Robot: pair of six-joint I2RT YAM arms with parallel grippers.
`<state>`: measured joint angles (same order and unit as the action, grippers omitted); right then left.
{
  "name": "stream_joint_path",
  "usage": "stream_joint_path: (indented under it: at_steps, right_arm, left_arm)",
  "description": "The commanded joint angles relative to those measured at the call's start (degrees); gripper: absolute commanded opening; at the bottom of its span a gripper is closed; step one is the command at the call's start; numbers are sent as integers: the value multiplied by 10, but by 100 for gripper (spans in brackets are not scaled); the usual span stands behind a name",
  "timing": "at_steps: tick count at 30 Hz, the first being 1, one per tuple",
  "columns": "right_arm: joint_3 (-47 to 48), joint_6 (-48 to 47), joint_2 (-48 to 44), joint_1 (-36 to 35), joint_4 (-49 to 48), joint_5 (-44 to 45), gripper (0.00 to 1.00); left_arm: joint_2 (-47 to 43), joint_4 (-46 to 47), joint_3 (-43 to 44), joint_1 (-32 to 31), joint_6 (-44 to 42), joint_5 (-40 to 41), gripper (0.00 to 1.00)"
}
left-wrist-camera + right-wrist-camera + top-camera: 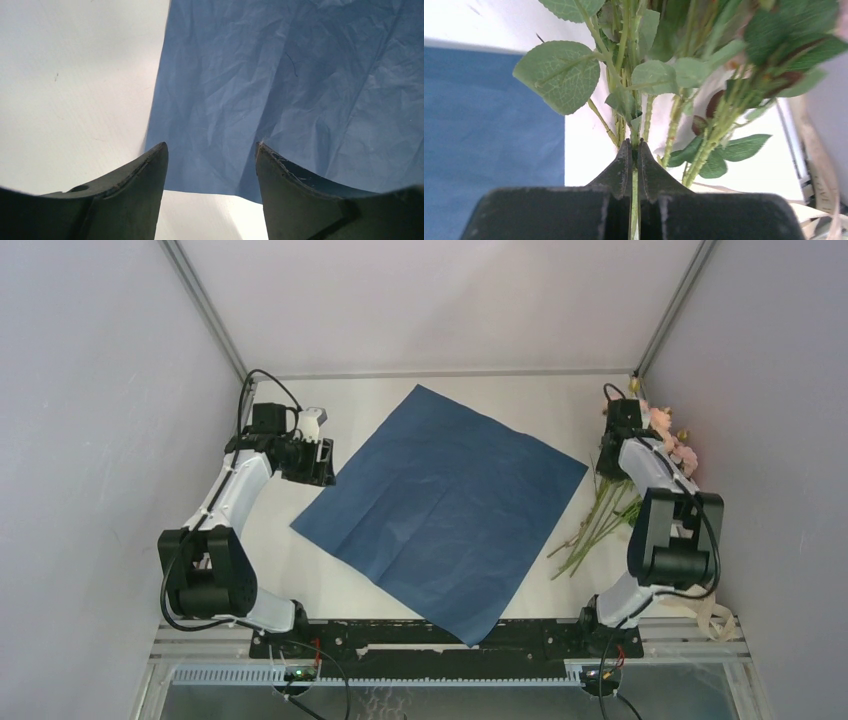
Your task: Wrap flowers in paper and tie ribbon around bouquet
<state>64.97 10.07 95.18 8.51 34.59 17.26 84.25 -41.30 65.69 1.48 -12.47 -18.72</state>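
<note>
OK: flowers (598,525) lie on the table (560,410) at the far right by the side wall. Their stems point toward the near edge, just off the paper's right corner. Right gripper (633,150) has its jaws pinched together on a single thin stem. The other stems run past beside the fingers, not caught. Paper (445,505) is spread flat mid-table, dark side up, set like a diamond, nothing on it. Left gripper (211,150) has its jaws apart and empty, hovering at the paper's left edge. Ribbon (821,180) lies on the near side of the flowers at the right edge, untouched.

Risks, my read:
- With a one-stem grip, the bunch can pivot, splay or leave stems behind on a lift.
- The thin stem may slip or bend.
- Dragged leaves could snag the paper's edge and shift or crease it.
- The ribbon is near enough to get caught.
- The blooms sit close to the wall, so there's little room.

Containers: none in view, nothing to report.
</note>
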Motion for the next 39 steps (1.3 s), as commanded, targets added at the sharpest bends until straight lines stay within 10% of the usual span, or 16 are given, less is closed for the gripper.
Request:
stream_joint_path:
  at_steps: [1, 9, 15, 22, 32, 39]
  right_arm:
    - [37, -24, -98, -19, -19, 49, 0]
    - [38, -58, -243, -102, -73, 61, 0]
    - [38, 48, -274, -232, -105, -134, 0]
    - [101, 157, -68, -412, -168, -244, 0]
    - [356, 101, 250, -469, -30, -128, 1]
    - [377, 100, 251, -454, 13, -106, 55]
  left_arm:
    - [-8, -1, -1, 0, 0, -13, 70]
    - [-14, -4, 0, 0, -2, -16, 72]
    - [-17, -3, -3, 0, -4, -18, 72]
    - [-17, -11, -3, 0, -5, -18, 72]
    - [-26, -4, -13, 0, -12, -8, 72]
    - [-21, -4, -14, 0, -13, -11, 72]
